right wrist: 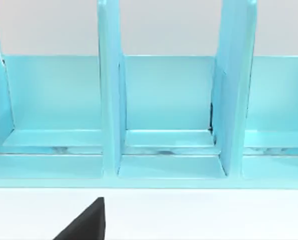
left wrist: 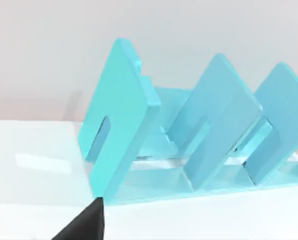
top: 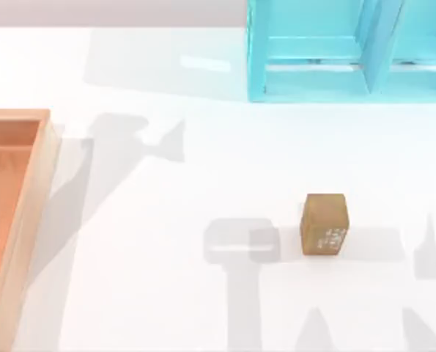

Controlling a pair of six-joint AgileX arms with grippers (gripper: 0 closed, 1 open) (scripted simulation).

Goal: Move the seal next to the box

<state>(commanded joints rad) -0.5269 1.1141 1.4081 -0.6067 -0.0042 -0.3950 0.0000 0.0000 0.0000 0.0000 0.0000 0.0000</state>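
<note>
One small tan-brown block, the seal (top: 324, 224), stands on the white table (top: 166, 293), right of the middle and nearer the front edge. White marks show on its front face. The box (top: 38, 191), a big shallow wooden tray, sits at the left edge, well apart. A turquoise shelf unit (top: 313, 51) stands at the back edge. A dark tip, maybe a finger, peeks into each wrist view; I cannot tell if either gripper is open or closed.

white table (top: 166, 293), turquoise shelf unit (top: 327, 51) at its far edge, pale wall behind.
</note>
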